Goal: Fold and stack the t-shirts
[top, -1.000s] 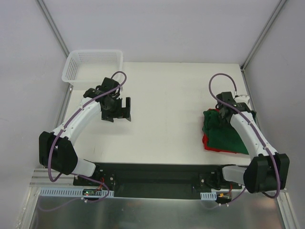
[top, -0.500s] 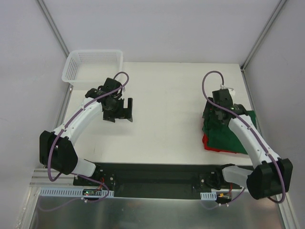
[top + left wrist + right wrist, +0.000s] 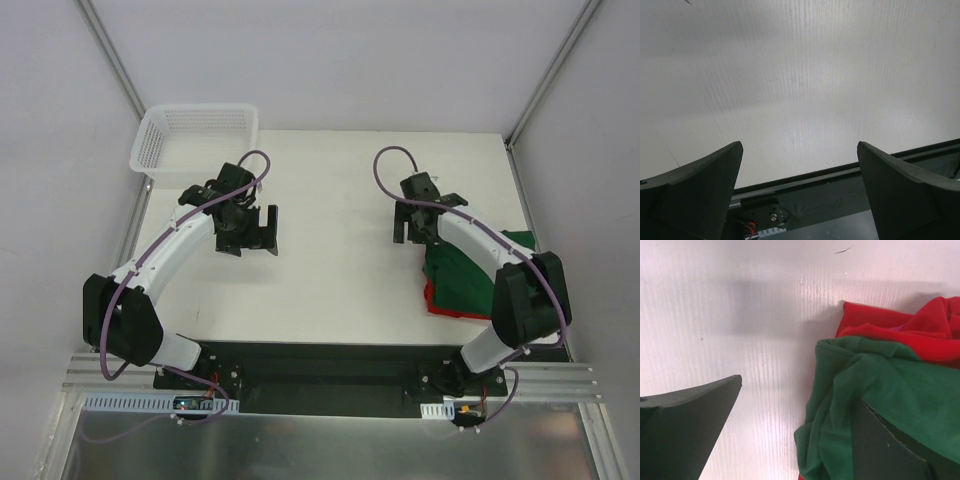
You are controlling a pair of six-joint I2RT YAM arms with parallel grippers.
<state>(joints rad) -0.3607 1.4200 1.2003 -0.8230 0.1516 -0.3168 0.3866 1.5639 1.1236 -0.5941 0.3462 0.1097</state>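
Top external, far left: white mesh basket [image 3: 195, 135] at the back-left corner of the surface [image 3: 340, 190], not our problem.
Left gripper [image 3: 258, 230]: jaws spread wide, nothing in them, hanging over the surface, well apart from the cloth.
Middle: plenty of open room between the two arms, so we'd do the folding there.
Right gripper [image 3: 412, 226]: jaws wide apart too, holding nothing, just beside the pile's left edge. In the right wrist view green cloth reaches under one of them.
Green t-shirt [image 3: 468, 278]: crumpled on top of the red t-shirt [image 3: 438, 302], near the right side of the surface.
Handling: we reckon both are light, floppy and not slippery. Pinch a hem or shoulder corner, not the bunched middle.
Right edge: pile sits close to it and we can't tell if it overhangs, so we'd drag leftwards.
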